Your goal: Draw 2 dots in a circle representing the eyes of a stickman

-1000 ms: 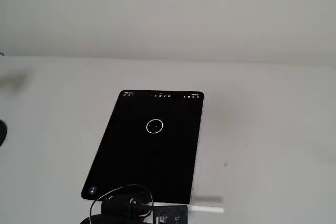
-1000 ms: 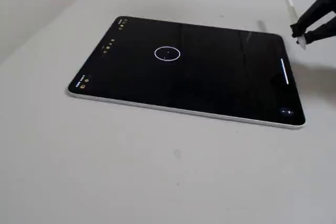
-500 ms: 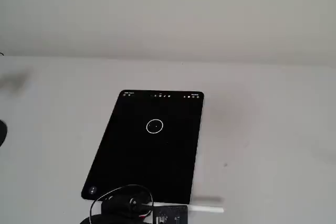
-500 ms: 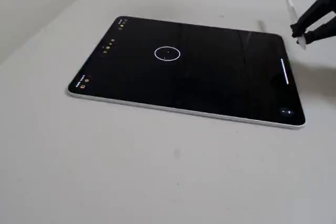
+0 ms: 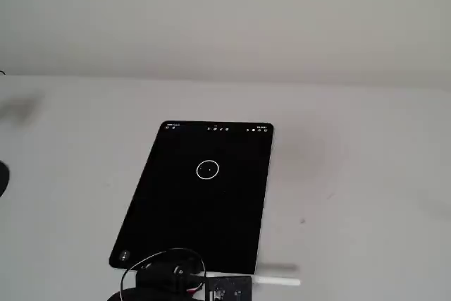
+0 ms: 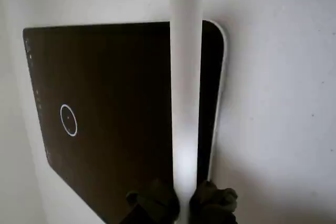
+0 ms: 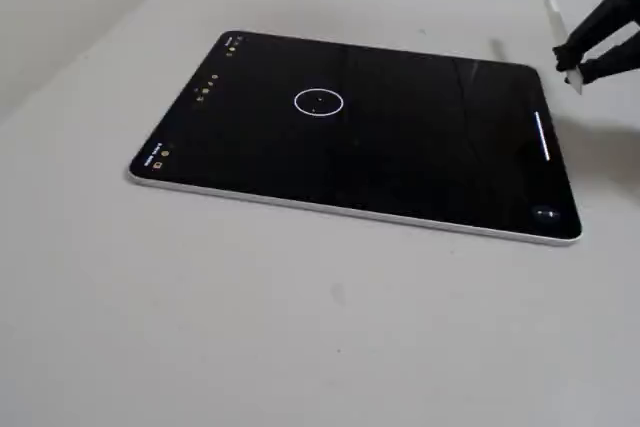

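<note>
Tool: clamped on a white stylus [image 6: 186, 77], dark fingers [image 6: 157, 203] pinching the shaft at 6 o'clock of the wrist view.
Wrist view: stylus runs up across the right part of the tablet [image 6: 115, 103]; tip out of frame; circle [image 6: 69, 119] lies toward 9 o'clock, well apart from the stylus.
Fixed view over the arm: arm base with cable at 6 o'clock; stylus [image 5: 278, 281] shows white beside the tablet's [image 5: 204, 202] near corner; circle [image 5: 207, 169] sits in the upper half of the screen, two small dots inside.
Fixed view from the side: tool [image 7: 575, 65] at 2 o'clock, off the tablet's [image 7: 350, 147] edge, above the bench [image 7: 300, 327]; circle [image 7: 319, 102] left of screen centre, two faint dots inside it.
Step in hand: both dots already drawn; arm resting still, away from the circle.
Change from earlier frames: none visible; tool, stylus and circle sit as before.
</note>
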